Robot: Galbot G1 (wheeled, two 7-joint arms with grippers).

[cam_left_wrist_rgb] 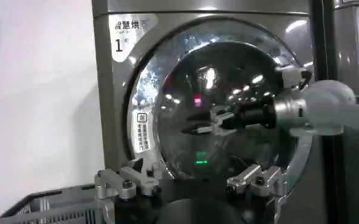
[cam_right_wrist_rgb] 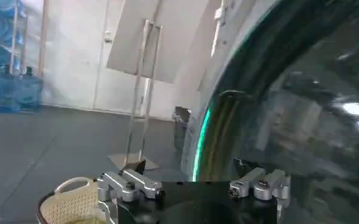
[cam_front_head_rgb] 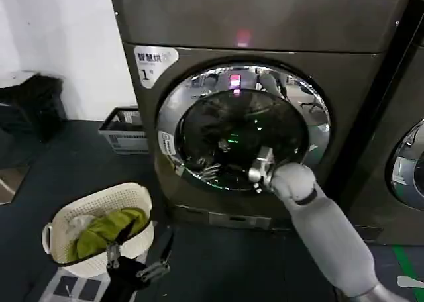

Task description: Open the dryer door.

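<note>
At the front of the machine, I see the dryer door (cam_front_head_rgb: 244,126) closed flush in its frame. My right gripper (cam_front_head_rgb: 260,167) sits in front of the lower left of the dark glass, fingers spread and gripping nothing. My left gripper (cam_front_head_rgb: 136,262) hangs low beside the laundry basket (cam_front_head_rgb: 99,228), fingers apart and empty.

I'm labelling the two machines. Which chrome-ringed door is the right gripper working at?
The dryer door of the machine with the white "1" sticker, seen whole. The right gripper is at its lower left glass. The neighbouring door is only partly visible, untouched.
</note>
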